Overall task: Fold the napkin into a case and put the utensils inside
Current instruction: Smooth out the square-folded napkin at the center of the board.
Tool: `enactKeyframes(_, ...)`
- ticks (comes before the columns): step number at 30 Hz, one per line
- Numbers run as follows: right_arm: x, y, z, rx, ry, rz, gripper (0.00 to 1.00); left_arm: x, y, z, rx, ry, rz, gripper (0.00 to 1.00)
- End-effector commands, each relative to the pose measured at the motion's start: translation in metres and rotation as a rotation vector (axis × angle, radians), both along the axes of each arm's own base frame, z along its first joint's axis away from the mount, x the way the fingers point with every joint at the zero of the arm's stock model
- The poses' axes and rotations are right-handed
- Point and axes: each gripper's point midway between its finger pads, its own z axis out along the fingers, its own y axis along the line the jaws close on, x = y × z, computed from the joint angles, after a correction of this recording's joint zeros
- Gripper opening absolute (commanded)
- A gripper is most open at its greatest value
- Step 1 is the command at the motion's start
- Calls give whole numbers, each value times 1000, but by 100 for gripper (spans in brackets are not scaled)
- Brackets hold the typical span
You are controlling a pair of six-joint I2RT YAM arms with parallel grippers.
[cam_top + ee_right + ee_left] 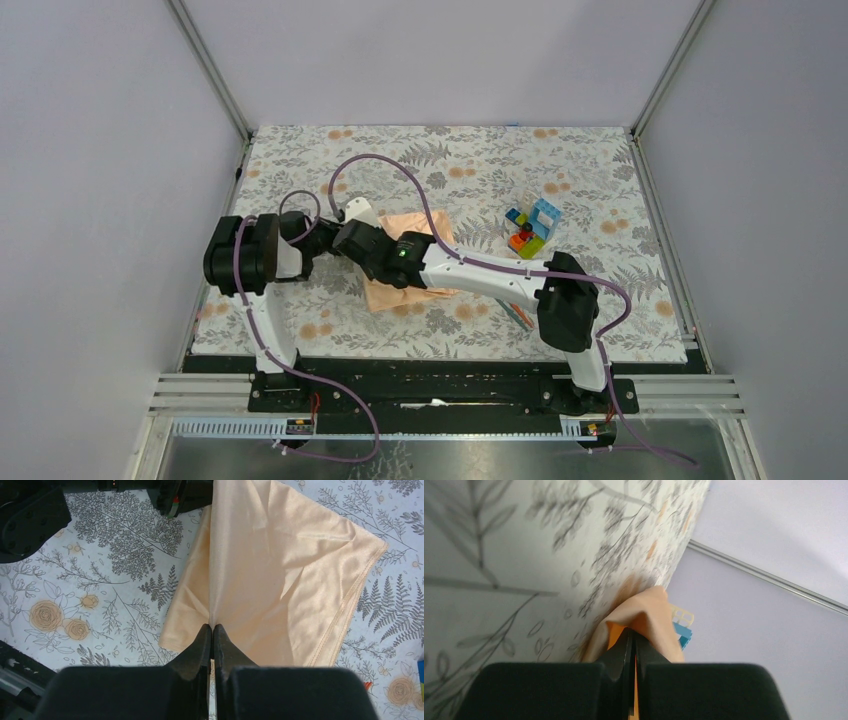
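The peach-orange satin napkin lies loosely folded on the floral mat, and the right arm partly covers the napkin in the top view. My right gripper is shut on a raised ridge of cloth at the near edge. My left gripper is shut on the napkin at the opposite edge, with orange cloth showing between its jaws. The utensils show as thin orange and teal slivers on the mat beside the right arm's elbow, mostly hidden.
A cluster of multicoloured toy blocks stands on the floral mat right of the napkin. The left arm's black body lies close to the napkin's left. Grey walls and metal rails bound the mat on three sides.
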Motion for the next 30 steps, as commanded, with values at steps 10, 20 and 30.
enactKeyframes(10, -8, 3, 19, 104, 36, 11, 0, 30, 28, 14, -61, -134, 168, 1)
enactKeyframes(20, -10, 9, 14, 107, 48, 32, 0, 18, 44, -12, 291, 78, 46, 22)
enactKeyframes(30, -13, 13, 7, 113, 70, 44, 0, 21, 31, -4, 163, 10, 8, 8)
